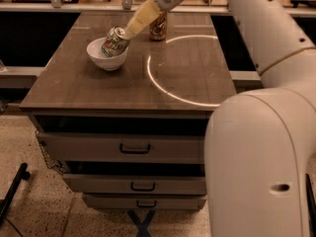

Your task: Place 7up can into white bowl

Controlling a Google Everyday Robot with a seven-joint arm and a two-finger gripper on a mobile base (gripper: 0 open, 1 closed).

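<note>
The task looks close to finished: the 7up can (114, 43) already lies inside the white bowl (102, 56), tilted, its silver top pointing up toward 1 o'clock and its base down in the hollow, leaning against the rim on the 3 o'clock side. The bowl stands on the tabletop (187, 78) at about 10 o'clock from the tabletop's middle. The hand (132, 28) hangs just at 1 o'clock of the can's top, right beside or touching it; whether it is holding the can or has let go I cannot tell. What seems to be left, then, is only to make sure the can is released and settled, and to lift the arm clear without knocking the bowl. Counting: one 7up can, one white bowl, one hand, and one brown can (158, 26) standing upright at 12 o'clock on the tabletop, apart from the bowl. Below the tabletop are three drawers (135, 148), each with one handle.
</note>
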